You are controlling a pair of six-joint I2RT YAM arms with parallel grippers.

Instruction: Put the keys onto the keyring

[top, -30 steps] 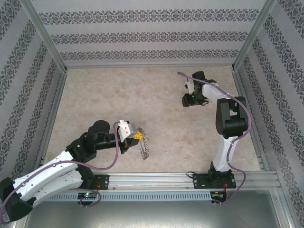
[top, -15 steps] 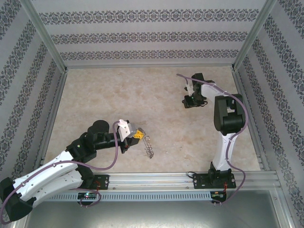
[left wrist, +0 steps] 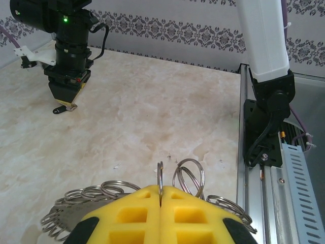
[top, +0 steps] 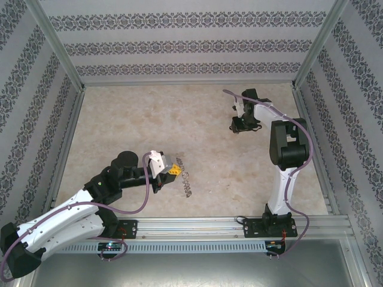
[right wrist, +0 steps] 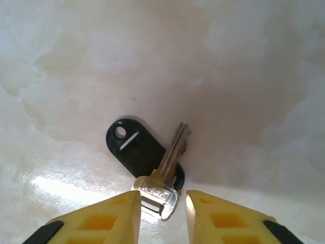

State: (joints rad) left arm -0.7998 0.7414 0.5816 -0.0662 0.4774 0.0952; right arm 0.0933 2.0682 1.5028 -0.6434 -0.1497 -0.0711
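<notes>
In the last second the right gripper point(right wrist: 162, 198) has sunk onto the far side of the table point(top: 149, 119) and drawn its yellow fingers in from a wider spread. They now stand either side of the key point(right wrist: 170, 160), with its broad silvery end lying in the gap between their tips. The blade points away from the fingers, and the dark oval part with a small hole lies flat just beyond the left tip. A sliver of bare table shows beside the right finger, so I'd call them apart and closing in, not yet pinching. That looks like the start of the pick-up, with the threading itself not yet begun.

Over the same second the keyring point(left wrist: 188, 175) has swung a little in the left gripper point(top: 172, 170), its far end shifting across the table. Those fingers are clenched tight on the ring, pressed together with one thin wire loop standing up from the seam between them. The other loops fan out to both sides just past the tips.

There is no tray or box on the table. The only thing meant to hold anything is the ring, and none of the loops I can see carries a key. Key and ring lie well apart, each beside its own fingers.
</notes>
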